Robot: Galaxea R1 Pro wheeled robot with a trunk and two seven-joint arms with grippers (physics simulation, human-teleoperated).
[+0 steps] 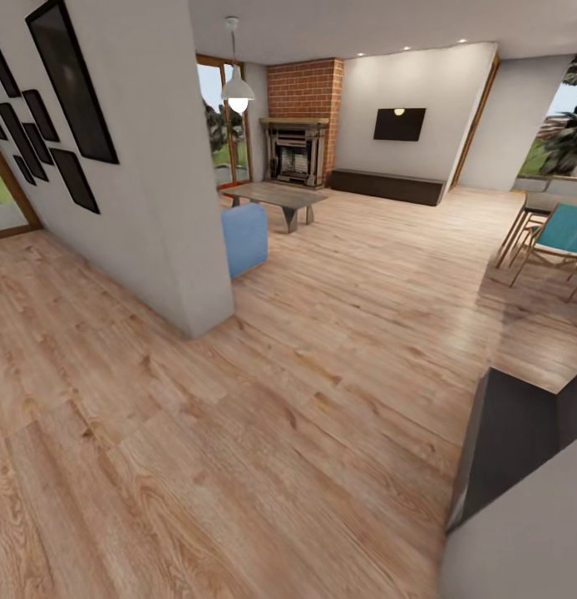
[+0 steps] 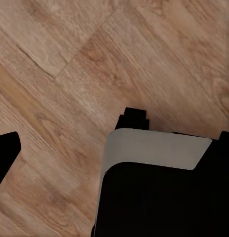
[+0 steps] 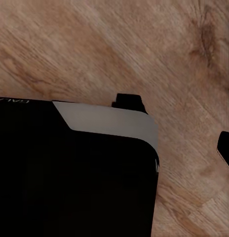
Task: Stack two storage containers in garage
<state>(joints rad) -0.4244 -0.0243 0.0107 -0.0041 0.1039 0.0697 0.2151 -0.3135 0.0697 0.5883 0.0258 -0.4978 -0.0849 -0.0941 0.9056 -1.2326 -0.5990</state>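
The two storage containers are out of view, and so are the garage and its floor. Ahead in the head view lies the living room, with light wood planks, a blue sofa end and a brick fireplace. My left gripper hangs over the planks, one dark fingertip at the picture's edge and my own base beneath it. My right gripper hangs the same way, its fingertip far to the side. Both look open and hold nothing.
A white partition wall with black frames juts in at the left. Beyond it stand a low coffee table and a dark TV bench. A teal chair is at the right, and a dark-fronted unit is close at the lower right.
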